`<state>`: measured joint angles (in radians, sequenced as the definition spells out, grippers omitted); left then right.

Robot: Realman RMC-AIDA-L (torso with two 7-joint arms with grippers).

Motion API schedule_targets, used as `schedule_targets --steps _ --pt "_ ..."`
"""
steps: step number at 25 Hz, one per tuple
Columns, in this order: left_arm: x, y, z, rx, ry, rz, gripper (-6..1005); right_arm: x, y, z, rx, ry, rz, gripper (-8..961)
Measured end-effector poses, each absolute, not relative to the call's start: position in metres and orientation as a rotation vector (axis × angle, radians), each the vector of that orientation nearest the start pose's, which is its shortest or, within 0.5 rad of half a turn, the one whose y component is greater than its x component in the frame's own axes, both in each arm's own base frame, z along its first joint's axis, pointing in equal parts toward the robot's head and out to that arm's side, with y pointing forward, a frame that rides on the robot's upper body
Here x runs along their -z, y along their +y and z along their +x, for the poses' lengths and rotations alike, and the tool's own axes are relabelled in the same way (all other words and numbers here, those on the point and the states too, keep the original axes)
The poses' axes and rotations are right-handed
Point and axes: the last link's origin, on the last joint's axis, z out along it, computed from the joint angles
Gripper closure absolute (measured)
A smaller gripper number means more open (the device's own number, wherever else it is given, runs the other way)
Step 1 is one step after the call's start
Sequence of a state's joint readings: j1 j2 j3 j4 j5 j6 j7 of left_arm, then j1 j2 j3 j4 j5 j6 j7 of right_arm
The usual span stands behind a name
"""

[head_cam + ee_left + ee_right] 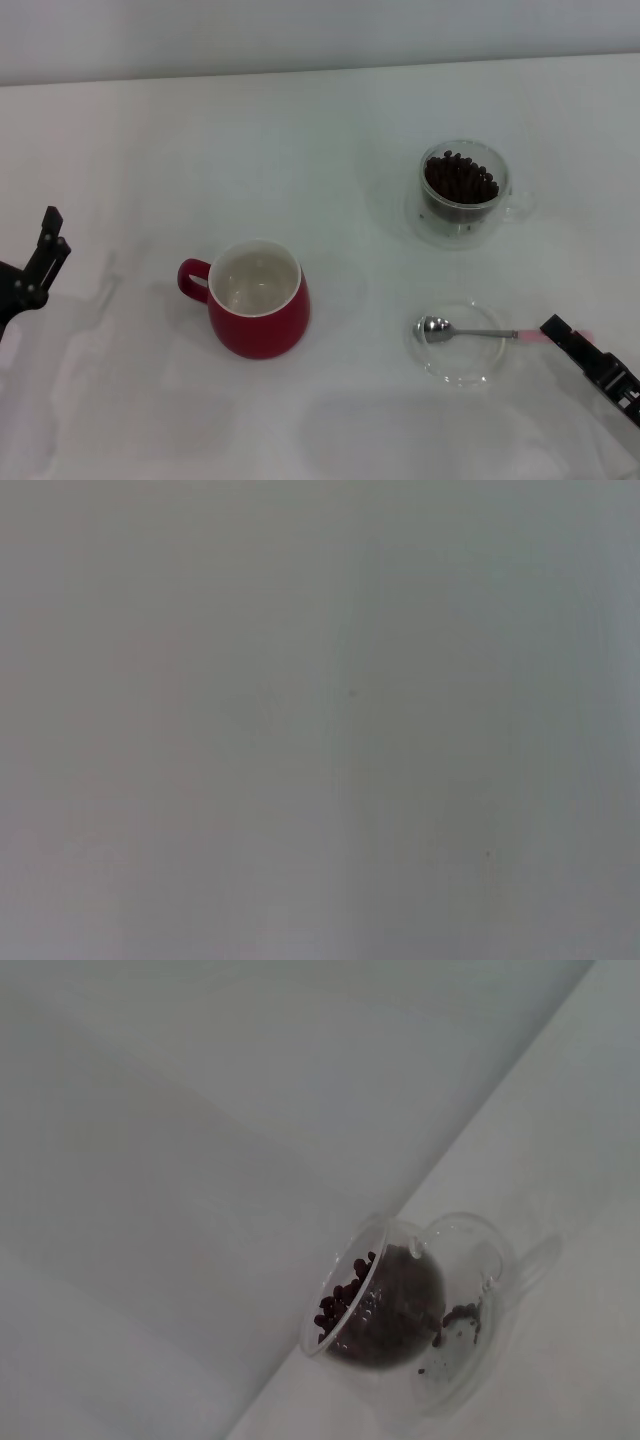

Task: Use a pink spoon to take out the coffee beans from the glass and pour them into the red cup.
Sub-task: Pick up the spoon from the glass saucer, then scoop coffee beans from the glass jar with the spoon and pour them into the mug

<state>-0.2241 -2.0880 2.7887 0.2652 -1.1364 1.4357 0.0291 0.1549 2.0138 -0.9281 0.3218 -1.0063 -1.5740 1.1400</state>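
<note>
Spoon (478, 332), pink-handled, lies across a shallow clear dish (460, 370), bowl toward the red cup (258, 300). Behind it stands the glass (463, 194), full of coffee beans (459, 179). Right gripper (592, 366) hovers at the handle's end, left gripper (35, 270) well apart; how wide either stands, I cannot tell.

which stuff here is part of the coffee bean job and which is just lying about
Part of the job:
- pink spoon, lying across the dish
- coffee beans, heaped in the glass
- glass, far right
- red cup, middle, inside white and bare
- right hand, at the spoon's handle end

Just lying about:
- shallow clear dish under the spoon
- left hand, idle at the table's left edge
- table
</note>
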Motion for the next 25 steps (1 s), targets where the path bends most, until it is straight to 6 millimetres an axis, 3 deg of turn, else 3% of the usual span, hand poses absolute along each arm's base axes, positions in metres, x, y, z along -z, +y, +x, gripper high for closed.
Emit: schedule_targets --steps 3,9,18,22,25 --pt "0.045 0.240 -0.323 0.739 -0.404 -1.675 137 0.049 0.138 0.376 -1.226 1.668 -1.487 749" --pt "0.045 0.240 -0.324 0.738 -0.405 -1.674 138 0.045 0.139 0.374 -1.267 1.658 -1.494 808" --pt "0.044 0.237 -0.326 0.735 -0.405 -1.668 138 0.023 0.156 0.369 -1.391 1.600 -1.564 808" --pt "0.044 0.237 -0.326 0.735 -0.406 -1.668 138 0.004 0.174 0.364 -1.464 1.465 -1.611 809" --pt "0.044 0.237 -0.325 0.736 -0.404 -1.668 137 -0.018 0.200 0.355 -1.513 1.294 -1.690 809"
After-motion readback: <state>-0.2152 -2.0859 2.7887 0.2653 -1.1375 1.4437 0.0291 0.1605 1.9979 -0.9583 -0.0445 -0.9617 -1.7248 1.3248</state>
